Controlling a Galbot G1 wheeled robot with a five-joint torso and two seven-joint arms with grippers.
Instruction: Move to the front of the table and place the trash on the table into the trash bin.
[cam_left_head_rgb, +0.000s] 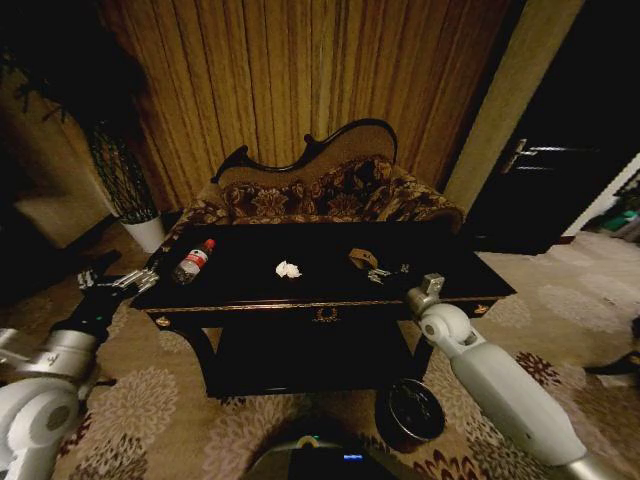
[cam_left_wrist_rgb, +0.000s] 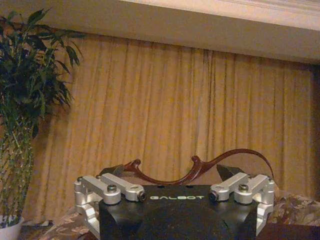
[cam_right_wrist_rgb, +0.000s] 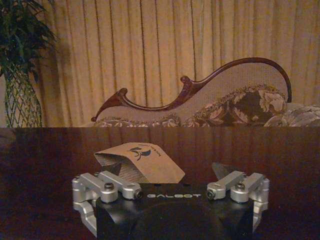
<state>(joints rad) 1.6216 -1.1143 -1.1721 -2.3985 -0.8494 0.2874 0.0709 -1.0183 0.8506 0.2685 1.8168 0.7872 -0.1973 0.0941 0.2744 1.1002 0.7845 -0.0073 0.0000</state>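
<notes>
Hovering at the front edge of the table (cam_left_head_rgb: 250, 300), the right gripper (cam_right_wrist_rgb: 172, 172) had its fingers spread, the brown wrapper (cam_right_wrist_rgb: 140, 162) just ahead of it; the left gripper (cam_left_head_rgb: 118, 282) was spread beside the table's left end; the paper wad (cam_left_head_rgb: 288, 269) and bottle (cam_left_head_rgb: 193, 261) lay on top; the trash bin (cam_left_head_rgb: 412, 412) stood on the floor below.
</notes>
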